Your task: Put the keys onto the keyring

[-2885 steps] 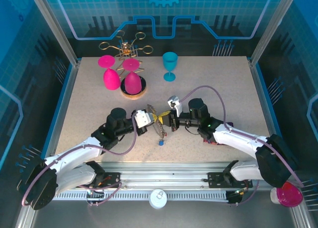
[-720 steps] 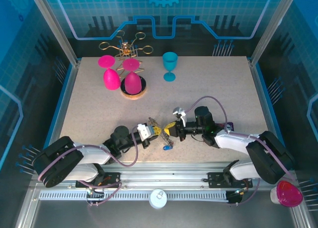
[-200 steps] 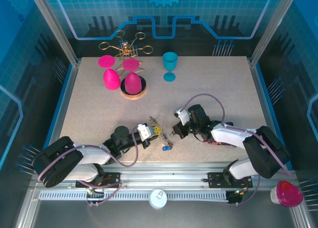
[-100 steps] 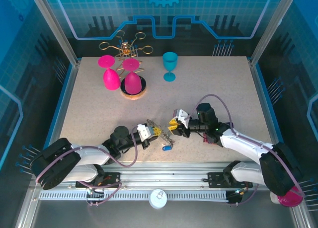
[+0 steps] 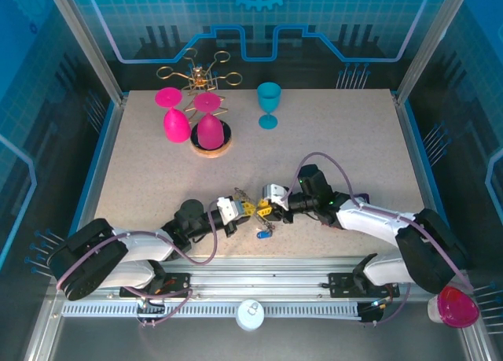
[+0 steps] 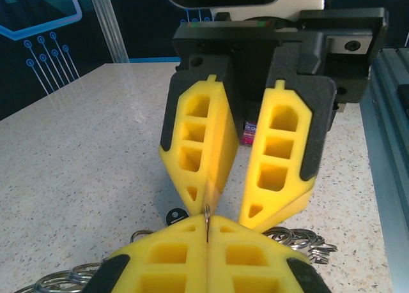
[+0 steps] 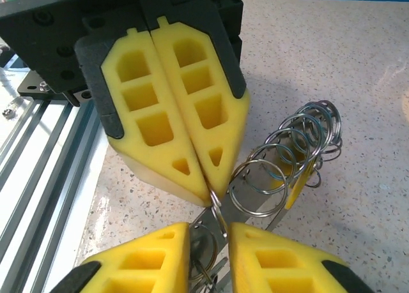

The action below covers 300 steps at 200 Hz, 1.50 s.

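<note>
My left gripper [image 5: 245, 208] is shut on a thin silvery split ring [image 6: 207, 216] of the keyring; the ring's edge pokes out between the pads. Facing it tip to tip, my right gripper [image 5: 266, 210] stands open with a narrow gap, and the same ring [image 7: 219, 211] sits in that gap [image 7: 217, 232]. A string of silvery rings [image 7: 287, 156] with a yellow tag [image 7: 298, 184] trails off beside the left gripper's fingers [image 7: 185, 114]. A blue key [image 5: 264, 233] lies on the table just below the grippers. A black key head [image 6: 174, 214] rests by the right gripper's fingers [image 6: 198, 140].
Two pink goblets [image 5: 176, 122] and a gold wire rack [image 5: 200, 74] stand at the back left, a teal goblet [image 5: 269, 103] at the back centre. The metal rail of the table's near edge [image 5: 259, 278] runs close in front of both grippers.
My right gripper has slid left and slightly nearer, up to the left gripper's tips, and its jaws have narrowed. The left arm has moved lower, shut on the ring.
</note>
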Each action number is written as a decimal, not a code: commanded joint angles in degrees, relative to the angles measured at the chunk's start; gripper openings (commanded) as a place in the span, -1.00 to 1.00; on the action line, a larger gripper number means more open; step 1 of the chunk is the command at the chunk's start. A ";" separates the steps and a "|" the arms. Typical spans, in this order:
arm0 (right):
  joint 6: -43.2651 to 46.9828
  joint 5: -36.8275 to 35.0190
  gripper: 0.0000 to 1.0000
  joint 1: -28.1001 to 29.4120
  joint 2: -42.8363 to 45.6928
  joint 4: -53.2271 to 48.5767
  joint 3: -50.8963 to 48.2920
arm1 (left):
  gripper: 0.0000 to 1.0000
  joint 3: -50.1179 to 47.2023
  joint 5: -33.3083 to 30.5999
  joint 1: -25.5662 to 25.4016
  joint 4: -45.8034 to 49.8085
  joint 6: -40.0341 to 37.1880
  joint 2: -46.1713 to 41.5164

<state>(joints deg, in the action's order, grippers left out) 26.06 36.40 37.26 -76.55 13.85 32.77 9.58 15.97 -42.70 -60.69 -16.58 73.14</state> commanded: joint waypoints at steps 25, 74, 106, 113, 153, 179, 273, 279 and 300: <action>0.74 1.89 -1.00 0.89 -0.93 1.34 1.70 | -1.00 0.51 1.39 0.49 -0.81 0.48 -0.55; 0.91 0.06 -1.00 0.89 1.03 -4.59 4.15 | -0.70 3.81 -2.84 0.40 14.98 0.32 -7.47; 1.30 -1.87 -1.00 1.28 1.25 -9.02 5.97 | -0.66 8.25 -5.69 -0.19 35.43 -2.91 -15.79; 1.52 -2.47 -1.00 1.62 1.24 -9.79 6.45 | -0.67 8.91 -5.91 -0.23 37.98 -3.25 -16.67; 2.80 -5.41 -1.00 2.95 0.74 -12.59 8.40 | -0.57 11.82 -4.55 -0.24 46.79 -4.08 -17.86; 3.49 -6.24 -1.00 3.68 0.74 -12.61 8.75 | -0.46 12.33 -3.71 -0.28 48.08 -3.99 -17.45; 8.62 -7.84 -1.00 6.95 -0.87 -14.72 11.07 | -0.52 14.16 -1.91 0.77 45.15 -6.88 -13.68; 8.90 -7.84 -1.00 7.20 -1.03 -15.03 11.29 | -0.56 14.23 -1.67 0.81 45.12 -6.97 -13.42; 9.64 -8.01 -1.00 7.68 -1.55 -15.68 11.93 | -0.65 14.43 -0.89 0.95 44.61 -7.28 -12.75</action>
<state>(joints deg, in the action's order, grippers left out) 33.56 27.44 43.35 -77.34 -1.13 42.06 22.09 12.51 -42.28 -14.41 -22.81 59.57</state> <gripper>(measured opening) 0.065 0.198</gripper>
